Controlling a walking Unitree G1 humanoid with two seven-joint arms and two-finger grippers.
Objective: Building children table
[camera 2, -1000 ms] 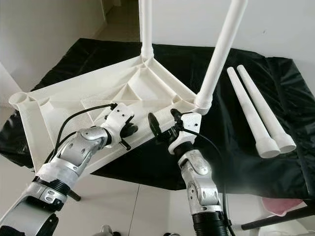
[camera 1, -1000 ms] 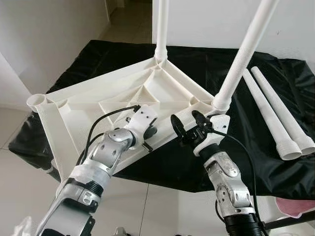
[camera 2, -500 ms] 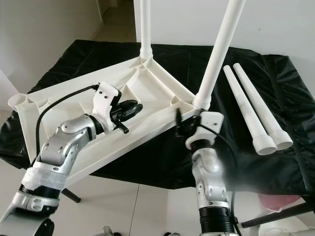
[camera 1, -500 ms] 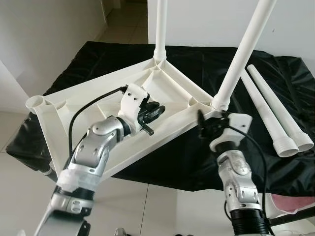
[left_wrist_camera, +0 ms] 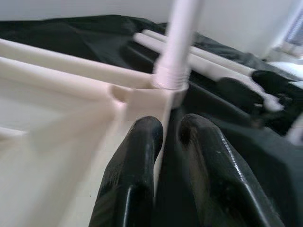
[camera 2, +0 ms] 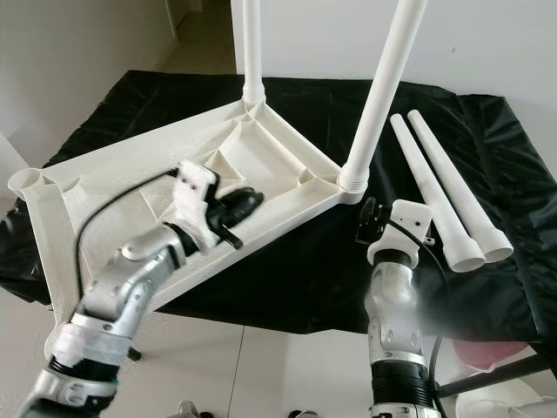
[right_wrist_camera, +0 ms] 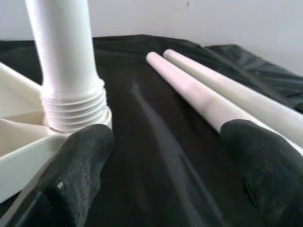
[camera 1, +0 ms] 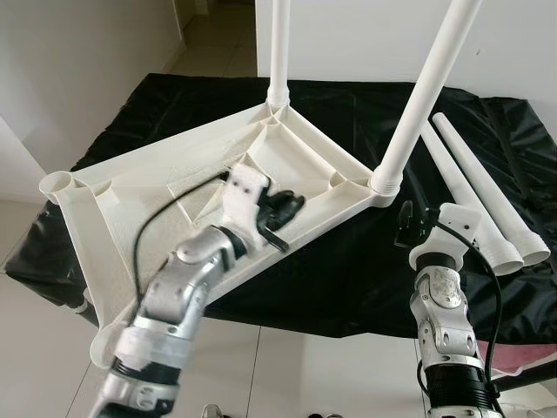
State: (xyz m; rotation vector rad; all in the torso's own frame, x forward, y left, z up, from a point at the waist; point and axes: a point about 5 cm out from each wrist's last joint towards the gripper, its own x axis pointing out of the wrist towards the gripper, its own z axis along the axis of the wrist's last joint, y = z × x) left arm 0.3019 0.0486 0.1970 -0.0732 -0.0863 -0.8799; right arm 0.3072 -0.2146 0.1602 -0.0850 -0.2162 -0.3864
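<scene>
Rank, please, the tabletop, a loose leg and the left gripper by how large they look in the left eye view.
1. Tabletop, by far the largest.
2. Loose leg, long and thin.
3. Left gripper, smallest, though it is nearer the camera, so it looks bigger than it is.

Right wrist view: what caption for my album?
Open right pincer between a screwed-in table leg and two loose legs.

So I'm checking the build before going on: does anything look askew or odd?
Yes: the upside-down tabletop overhangs the black-covered surface toward the robot. Both screwed-in legs stand upright. Two loose legs lie unmounted.
</scene>
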